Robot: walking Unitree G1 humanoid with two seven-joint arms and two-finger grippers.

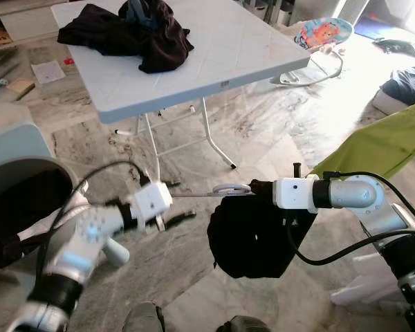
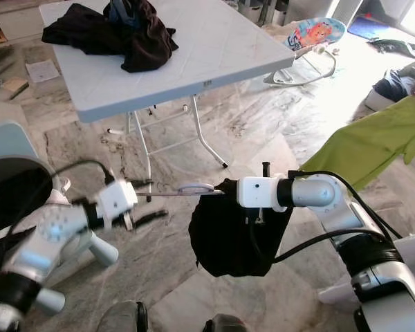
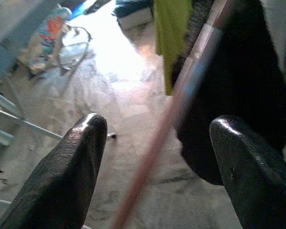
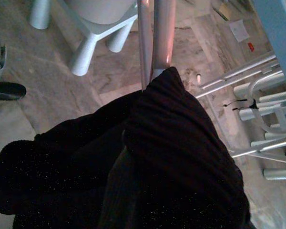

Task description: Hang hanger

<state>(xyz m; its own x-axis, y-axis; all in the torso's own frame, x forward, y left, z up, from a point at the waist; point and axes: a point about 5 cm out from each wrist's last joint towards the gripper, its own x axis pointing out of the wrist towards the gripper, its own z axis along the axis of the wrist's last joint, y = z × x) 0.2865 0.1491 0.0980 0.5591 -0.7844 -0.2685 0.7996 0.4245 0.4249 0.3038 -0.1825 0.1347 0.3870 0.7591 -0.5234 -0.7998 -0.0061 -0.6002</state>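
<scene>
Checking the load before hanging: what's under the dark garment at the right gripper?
A hanger pokes out of the black garment toward the left gripper, whose fingers are apart. The garment covers only one end of the hanger and the right gripper's fingers.

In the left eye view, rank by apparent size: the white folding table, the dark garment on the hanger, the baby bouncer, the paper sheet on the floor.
1. white folding table
2. dark garment, though nearness to the camera inflates it
3. baby bouncer
4. paper sheet

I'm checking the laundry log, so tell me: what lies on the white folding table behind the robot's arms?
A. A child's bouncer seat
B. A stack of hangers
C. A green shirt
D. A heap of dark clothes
D: a heap of dark clothes lies on the far part of the white folding table; the green garment hangs off to the robot's right, away from the table.
</scene>
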